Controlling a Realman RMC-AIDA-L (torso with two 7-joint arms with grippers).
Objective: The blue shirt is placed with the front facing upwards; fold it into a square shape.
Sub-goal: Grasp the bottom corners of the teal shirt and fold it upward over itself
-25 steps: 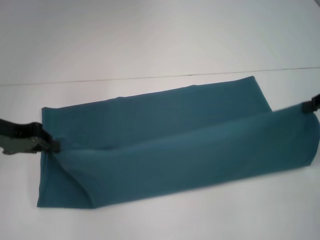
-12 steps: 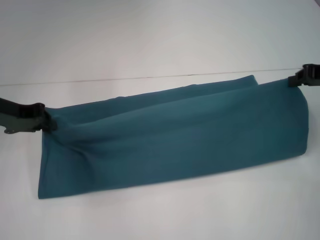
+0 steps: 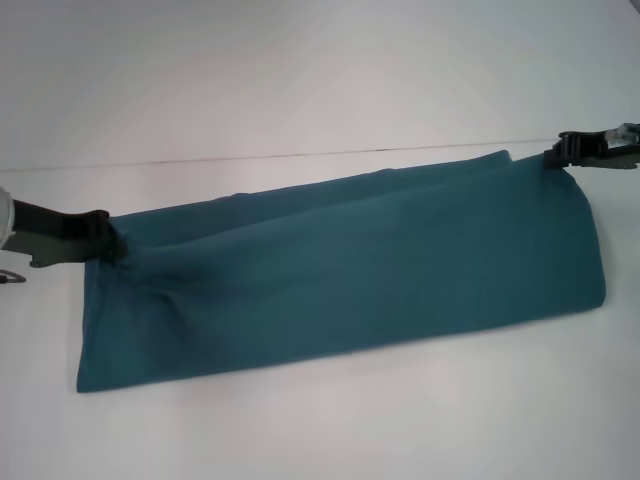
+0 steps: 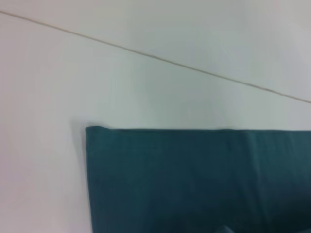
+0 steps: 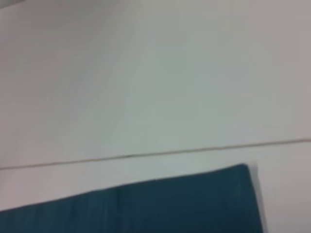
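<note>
Where the blue shirt [image 3: 340,270] lies nearest the robot, its long front edge rests flat on the white table [image 3: 320,430], with one squared corner at the near left. From there the cloth rises in a soft rolled fold toward the far edge, the upper layer draped over the lower one — the garment is a long narrow band running left to right across the work area, with no lettering or collar in sight.

At the left end, the left gripper [image 3: 108,245] is pinched on a bunched corner of the top layer, and creases fan out from that spot. At the far right end, the right gripper [image 3: 560,155] is clamped on the opposite corner, right at the far edge of the cloth.

Judging by the sag between the two holds, the fabric is light, limp and not slippery; it will droop and wrinkle wherever it goes unsupported. Corners or hems — both layers together — look like the best places to take hold.

Beyond the shirt, a thin seam [image 3: 300,155] crosses the table, also visible in both wrist views past the cloth's straight far edge.
</note>
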